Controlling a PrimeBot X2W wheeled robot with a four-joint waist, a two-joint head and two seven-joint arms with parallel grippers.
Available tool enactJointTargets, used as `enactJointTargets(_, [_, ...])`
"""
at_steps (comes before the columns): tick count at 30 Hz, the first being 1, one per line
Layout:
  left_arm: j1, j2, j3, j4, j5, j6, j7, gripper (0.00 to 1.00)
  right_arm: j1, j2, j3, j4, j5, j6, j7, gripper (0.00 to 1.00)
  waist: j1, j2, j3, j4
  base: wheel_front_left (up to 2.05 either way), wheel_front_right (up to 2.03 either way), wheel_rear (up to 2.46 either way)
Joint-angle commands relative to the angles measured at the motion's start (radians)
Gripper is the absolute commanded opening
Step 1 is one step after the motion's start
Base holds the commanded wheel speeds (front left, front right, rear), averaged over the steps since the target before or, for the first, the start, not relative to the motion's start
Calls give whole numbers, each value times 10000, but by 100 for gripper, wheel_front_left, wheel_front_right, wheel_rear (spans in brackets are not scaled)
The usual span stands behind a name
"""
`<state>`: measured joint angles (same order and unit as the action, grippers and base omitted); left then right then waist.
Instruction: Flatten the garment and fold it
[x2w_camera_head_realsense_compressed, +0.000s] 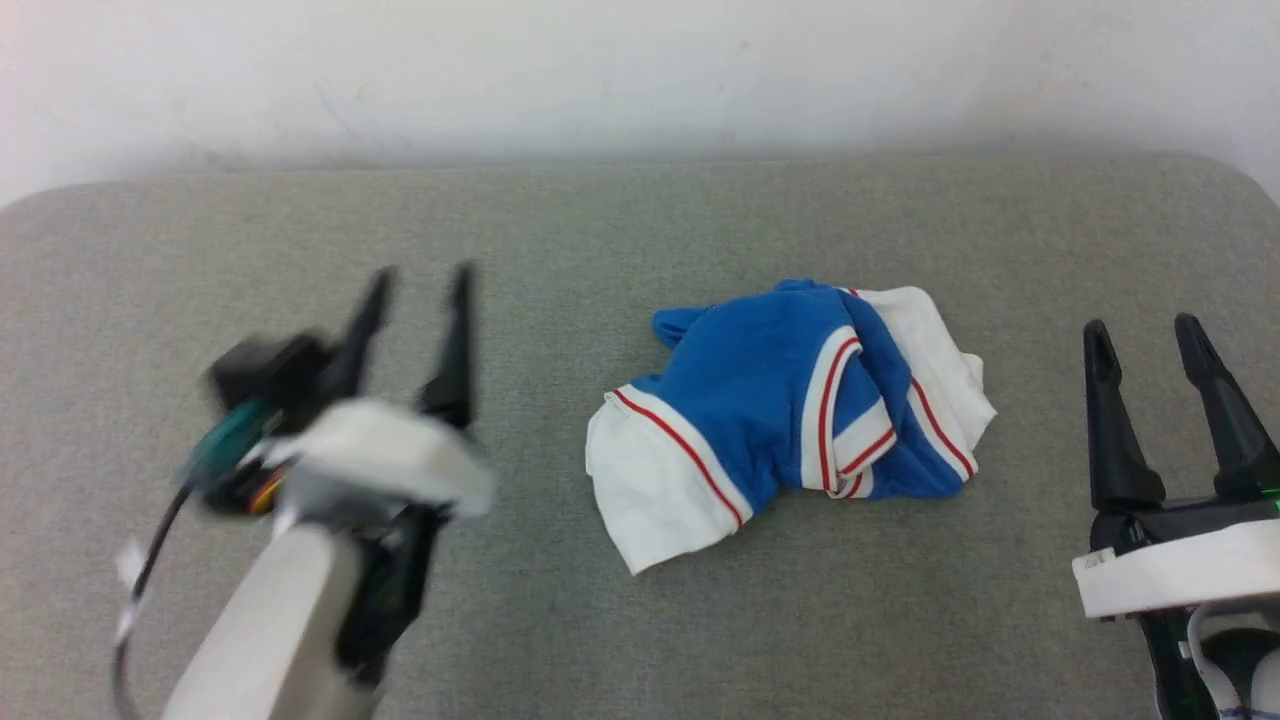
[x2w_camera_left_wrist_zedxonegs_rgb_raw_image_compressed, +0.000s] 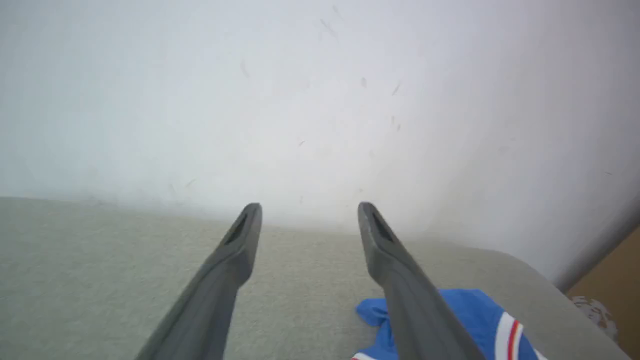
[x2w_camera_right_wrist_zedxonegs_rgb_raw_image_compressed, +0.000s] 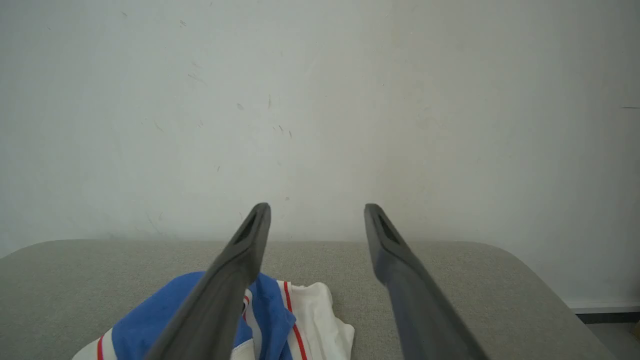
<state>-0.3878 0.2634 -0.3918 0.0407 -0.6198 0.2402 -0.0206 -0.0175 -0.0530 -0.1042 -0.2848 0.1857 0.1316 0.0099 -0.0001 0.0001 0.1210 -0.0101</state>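
One garment (x2w_camera_head_realsense_compressed: 770, 400), centre of frame, a single crumpled blue-and-white heap. Two white parts show on it, one lower left, one upper right. Two grippers: left gripper (x2w_camera_head_realsense_compressed: 420, 285) lower left, right gripper (x2w_camera_head_realsense_compressed: 1140, 330) lower right. Two dark fingers (x2w_camera_head_realsense_compressed: 1110, 420) each, four total. One grey padded surface (x2w_camera_head_realsense_compressed: 200, 250). One pale wall (x2w_camera_head_realsense_compressed: 640, 70) across the top. One black cable (x2w_camera_head_realsense_compressed: 140, 600) at the lower-left edge.
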Motion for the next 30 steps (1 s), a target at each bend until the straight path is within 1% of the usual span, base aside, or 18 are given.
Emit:
enactJointTargets(1, [1066, 494, 414, -686, 386, 462, -662, 100, 212, 28, -66, -56, 26, -9, 55, 100, 1, -1, -138, 180, 0, 0, 0])
enactJointTargets(4, [2512, 920, 843, -1674, 925, 1002, -1740, 100, 406, 28, -113, -80, 55, -9, 143, 100, 1, -1, -134, 312, 0, 0, 0])
enactJointTargets(6, [3428, 1113, 927, -2072, 1386, 1246, -2123, 100, 509, 28, -142, -72, 56, -9, 220, 100, 1, -1, -120, 393, 0, 0, 0])
enactJointTargets(9, [4436, 966, 976, -2427, 1862, 1515, -2346, 100, 620, 28, -362, -82, -1, -9, 317, 100, 1, -1, -70, 630, 0, 0, 0])
enactJointTargets(11, [4795, 594, 1007, -2545, 1938, 1603, -2389, 100, 573, 28, -521, -53, -91, -9, 487, 100, 1, -1, -15, 808, 0, 0, 0])
enactJointTargets(14, [4871, 101, 1030, -2596, 2130, 1386, -2405, 100, 149, 28, -599, -108, -558, -9, 949, 100, 1, -1, 110, 1040, 0, 0, 0])
enactJointTargets(15, [4871, 101, 1030, -2596, 2130, 1386, -2405, 100, 149, 28, -599, -108, -558, -9, 949, 100, 1, -1, 110, 1040, 0, 0, 0])
enactJointTargets(16, [4834, -54, 1041, -2580, 2183, 1267, -2406, 100, -86, 13, -581, -74, -574, -9, 1138, 100, 1, -1, 170, 1084, 0, 0, 0])
enactJointTargets(18, [4689, -286, 1061, -2491, 2340, 1010, -2408, 100, -568, -297, -532, 181, -599, -9, 1593, 100, 1, -1, 333, 1167, 0, 0, 0])
enactJointTargets(24, [4082, -843, 1035, -2068, 2803, 346, -2410, 100, -1664, -1169, -896, 1982, -618, -9, 2959, 100, 1, -1, 959, 1590, 0, 0, 0])
enactJointTargets(30, [3852, -1258, 964, -1578, 3089, -128, -2410, 100, -2094, -1689, -1117, 3856, -875, -9, 3439, 100, 1, -1, 1451, 2145, 0, 0, 0])
